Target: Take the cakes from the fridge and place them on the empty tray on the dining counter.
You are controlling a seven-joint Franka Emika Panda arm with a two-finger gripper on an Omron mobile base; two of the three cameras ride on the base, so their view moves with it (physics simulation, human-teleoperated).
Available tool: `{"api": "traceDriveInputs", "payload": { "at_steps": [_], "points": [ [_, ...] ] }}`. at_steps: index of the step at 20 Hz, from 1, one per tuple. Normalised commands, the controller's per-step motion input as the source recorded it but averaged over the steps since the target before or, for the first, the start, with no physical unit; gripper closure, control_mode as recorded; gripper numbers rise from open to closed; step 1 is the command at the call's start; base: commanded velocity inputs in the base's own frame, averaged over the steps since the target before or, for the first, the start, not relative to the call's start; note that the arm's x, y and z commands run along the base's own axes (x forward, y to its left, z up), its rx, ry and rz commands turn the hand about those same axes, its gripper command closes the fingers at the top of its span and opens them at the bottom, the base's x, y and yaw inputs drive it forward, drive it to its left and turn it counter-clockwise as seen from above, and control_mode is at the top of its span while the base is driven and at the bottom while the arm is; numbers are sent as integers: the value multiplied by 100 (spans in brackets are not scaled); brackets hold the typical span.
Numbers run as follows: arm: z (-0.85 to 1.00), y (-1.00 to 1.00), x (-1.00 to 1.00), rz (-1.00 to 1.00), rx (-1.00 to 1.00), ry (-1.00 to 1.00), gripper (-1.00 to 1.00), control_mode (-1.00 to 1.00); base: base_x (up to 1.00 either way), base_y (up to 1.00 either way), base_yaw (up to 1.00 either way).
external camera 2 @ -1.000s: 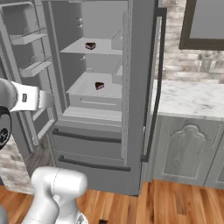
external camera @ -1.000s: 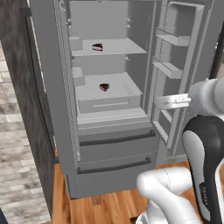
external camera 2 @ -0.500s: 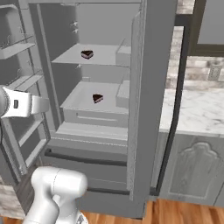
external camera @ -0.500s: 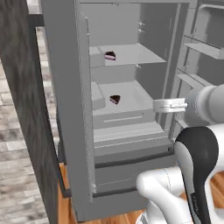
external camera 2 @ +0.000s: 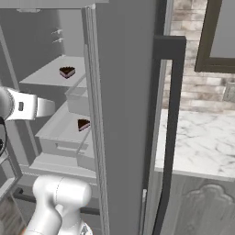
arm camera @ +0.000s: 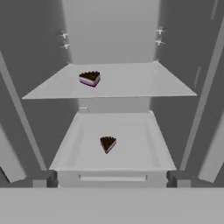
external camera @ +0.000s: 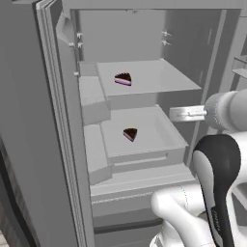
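Note:
The fridge (external camera: 29, 125) stands open, pale grey inside. One cake (external camera: 123, 78) sits on the upper shelf, a dark wedge with a pink edge. The other cake (external camera: 130, 134) lies in the shallow bin on the shelf below. Both show in the right base view, upper cake (external camera 2: 67, 72) and lower cake (external camera 2: 83, 124), and in the hand view, upper cake (arm camera: 90, 78) and lower cake (arm camera: 107, 143). My gripper (external camera: 173, 114) hangs in front of the shelves, right of the lower cake and apart from it, open and holding nothing. The tray and the dining counter are out of view.
A fridge door (external camera 2: 124, 114) with a black bar handle (external camera 2: 170, 114) stands edge-on at my right. Beyond it runs a marble counter (external camera 2: 202, 142) over grey cabinets. Door shelves (external camera: 240, 65) hang at the far right. The bottom drawers (external camera: 125, 217) sit below the bin.
The whole picture has grown and shifted: the base has driven closer to the fridge. The cakes rest where they were. The gripper stays open.

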Motion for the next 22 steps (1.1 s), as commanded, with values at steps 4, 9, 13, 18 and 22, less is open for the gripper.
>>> {"api": "traceDriveInputs", "payload": {
  "at_steps": [4,9,13,18,22],
  "points": [
    [0,0,0,0,0,0,-100,100,100,61,0],
    [0,0,0,0,0,0,-100,100,100,77,15],
    [-23,26,50,16,7,10,-100,-100,50,35,18],
    [-91,31,97,21,2,18,-100,-100,0,0,0],
    [-63,31,76,1,-2,18,-100,-100,0,0,0]
  ]
}}
